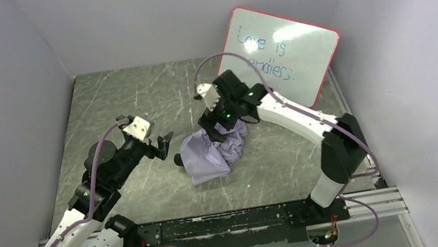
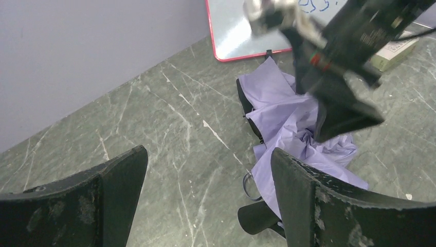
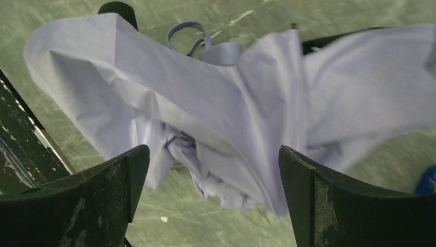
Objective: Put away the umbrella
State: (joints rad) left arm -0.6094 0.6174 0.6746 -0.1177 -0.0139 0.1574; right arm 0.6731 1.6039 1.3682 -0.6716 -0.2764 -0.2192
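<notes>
The umbrella (image 1: 211, 156) is seen lying crumpled on the table (image 1: 127, 98) near its middle, its lavender fabric loose and unbundled. The right gripper (image 1: 222, 129) is held just over the fabric's far-right part, its jaws spread wide with nothing gripped between them. The left gripper (image 1: 165, 143) is likewise spread wide and empty, just beside the umbrella's left side, where a black end (image 1: 179, 160) protrudes. The long axis is judged to run diagonally, near-left to far-right, and the right arm is the nearer.
</notes>
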